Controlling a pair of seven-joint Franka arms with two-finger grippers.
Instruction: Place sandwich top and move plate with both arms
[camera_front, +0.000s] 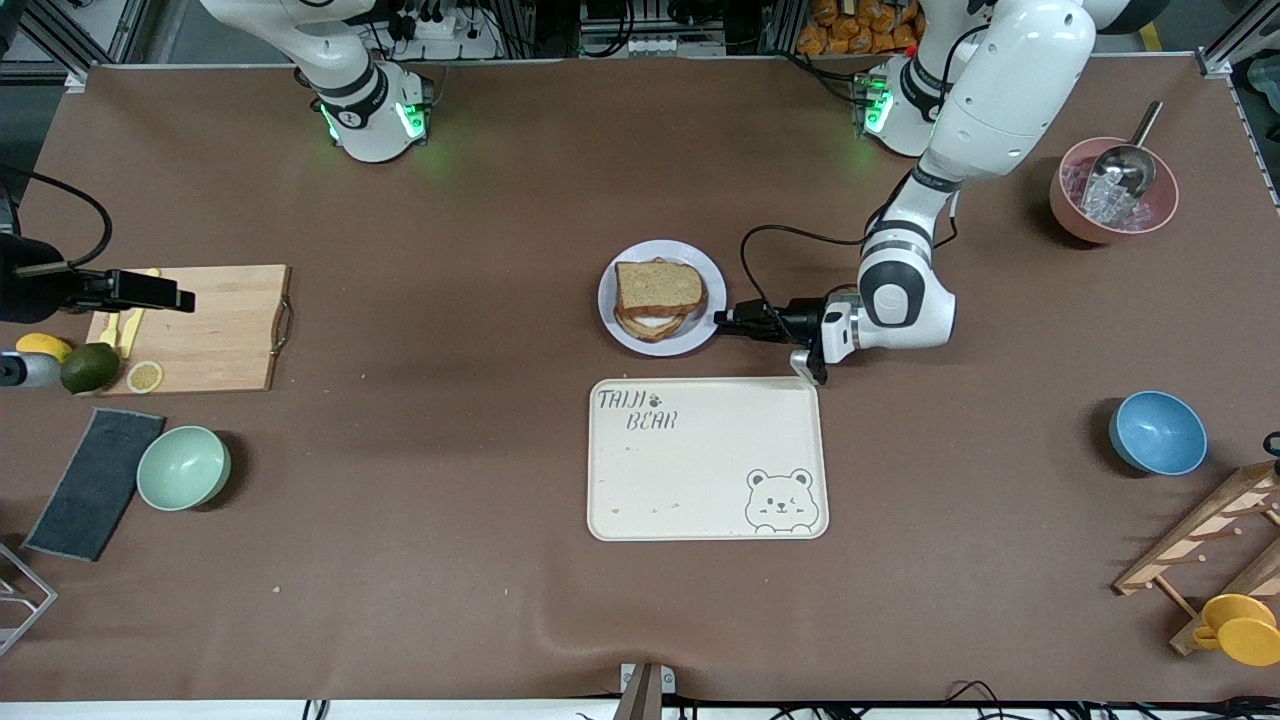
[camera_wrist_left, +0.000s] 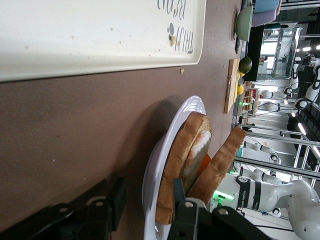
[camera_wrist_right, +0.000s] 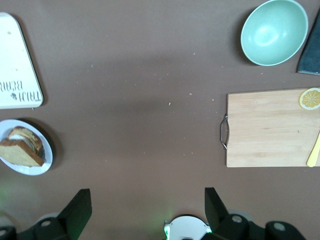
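My left claw at the plate's rim, on the brown table cover

My left gripper (camera_front: 722, 322) straddles the round pale lavender plate (camera_front: 620, 325), 1 finger each side, not yet tight. The brown wholemeal bread slice (camera_front: 658, 284) lies on the sandwich. The cream rectangular bear tray (camera_front: 700, 470) lies nearer the camera. My right gripper (camera_wrist_right: 145, 207) waits spread wide above the wooden cutting board (camera_front: 215, 330).

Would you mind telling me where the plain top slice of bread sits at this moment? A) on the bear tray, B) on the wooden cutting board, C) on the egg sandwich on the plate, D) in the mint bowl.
C: the sandwich top lies on the stacked sandwich on the plate, with the left gripper at the plate's rim.
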